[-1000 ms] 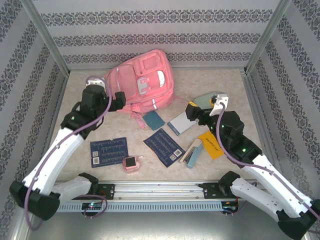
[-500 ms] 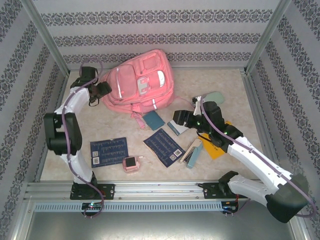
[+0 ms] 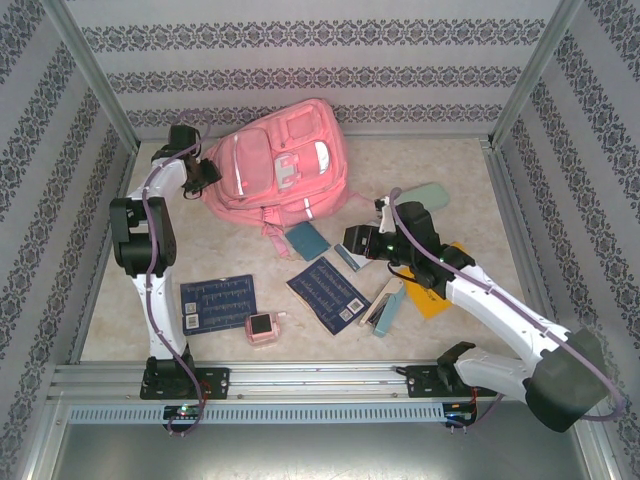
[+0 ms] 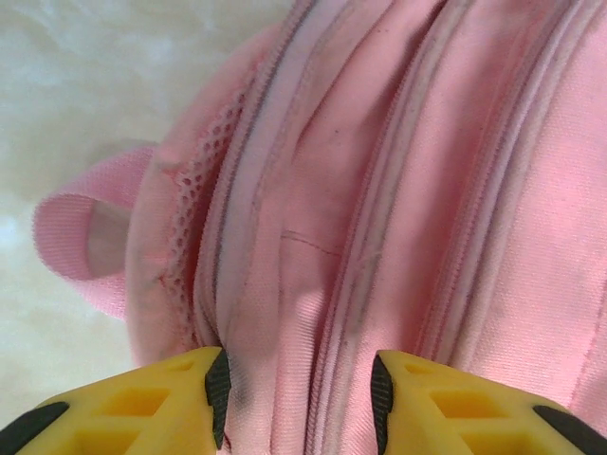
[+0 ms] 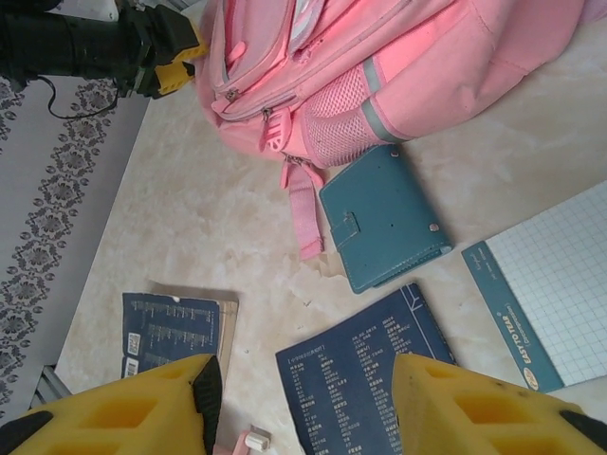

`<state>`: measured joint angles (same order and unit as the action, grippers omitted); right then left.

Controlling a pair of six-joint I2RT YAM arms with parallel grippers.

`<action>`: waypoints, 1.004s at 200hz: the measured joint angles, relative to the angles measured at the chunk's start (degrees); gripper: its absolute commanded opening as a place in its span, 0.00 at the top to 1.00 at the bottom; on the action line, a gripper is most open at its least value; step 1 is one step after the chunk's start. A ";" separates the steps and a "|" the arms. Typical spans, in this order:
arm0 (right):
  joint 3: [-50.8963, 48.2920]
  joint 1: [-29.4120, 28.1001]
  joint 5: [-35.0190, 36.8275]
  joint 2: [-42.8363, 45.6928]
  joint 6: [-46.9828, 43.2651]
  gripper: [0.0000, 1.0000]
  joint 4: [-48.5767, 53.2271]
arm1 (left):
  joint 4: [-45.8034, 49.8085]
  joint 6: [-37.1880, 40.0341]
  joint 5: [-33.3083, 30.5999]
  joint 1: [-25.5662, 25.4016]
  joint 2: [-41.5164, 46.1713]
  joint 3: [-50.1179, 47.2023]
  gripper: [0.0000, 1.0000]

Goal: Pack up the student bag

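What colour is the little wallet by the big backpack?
The wallet is teal, clearest in the right wrist view.

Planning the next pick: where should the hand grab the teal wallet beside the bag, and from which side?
Come straight down onto the teal wallet: it lies flat and closed on the table. Pinch across it mid-length, clasp-tab edge to spine edge, likely its shorter span. The student bag crowds one short end and a pink strap lies by the tab side.
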<state>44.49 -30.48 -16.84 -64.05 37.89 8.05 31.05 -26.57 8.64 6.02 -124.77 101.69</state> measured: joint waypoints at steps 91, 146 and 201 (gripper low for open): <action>-0.83 -0.04 -0.50 -5.92 1.70 0.55 -5.33 | -0.20 0.44 -1.51 0.66 -0.02 -1.62 0.63; -1.16 -0.55 -0.59 -6.49 2.01 0.71 -6.25 | -1.44 -3.63 1.29 0.85 -2.27 -0.24 0.98; -0.94 -1.49 -1.09 -7.74 3.08 0.56 -6.36 | -2.82 -13.81 6.64 0.85 -0.70 -0.52 1.00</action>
<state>43.55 -31.97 -17.93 -71.79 40.97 1.69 28.23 -40.38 15.29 6.87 -125.47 101.16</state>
